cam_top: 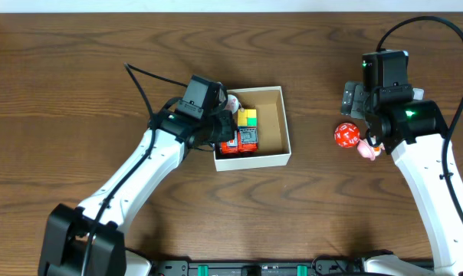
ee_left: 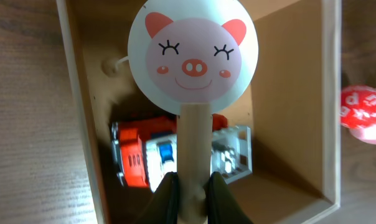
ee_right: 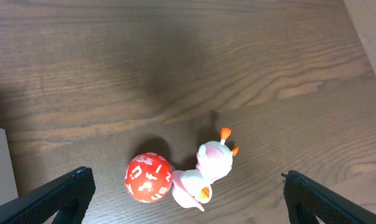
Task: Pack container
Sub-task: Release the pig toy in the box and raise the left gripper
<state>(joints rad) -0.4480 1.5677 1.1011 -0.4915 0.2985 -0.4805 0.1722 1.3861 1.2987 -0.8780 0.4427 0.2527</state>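
The container [cam_top: 276, 159] is a shallow white-walled box with a brown inside, at the table's middle. In it lie a red toy truck [cam_top: 245, 139] and a yellow-green cube [cam_top: 247, 117]. My left gripper [ee_left: 191, 190] is shut on the wooden handle of a pig-face paddle [ee_left: 193, 56] and holds it over the container [ee_left: 82, 124], above the truck [ee_left: 135, 155]. My right gripper [ee_right: 187, 199] is open wide over a red lettered ball [ee_right: 149, 178] and a pink duck toy [ee_right: 206, 171] lying on the table. In the overhead view the ball [cam_top: 346, 136] and duck [cam_top: 367, 149] sit right of the container.
Brown wooden table [cam_top: 78, 77] all round. The ball also shows at the right edge of the left wrist view [ee_left: 362, 106], outside the container's wall.
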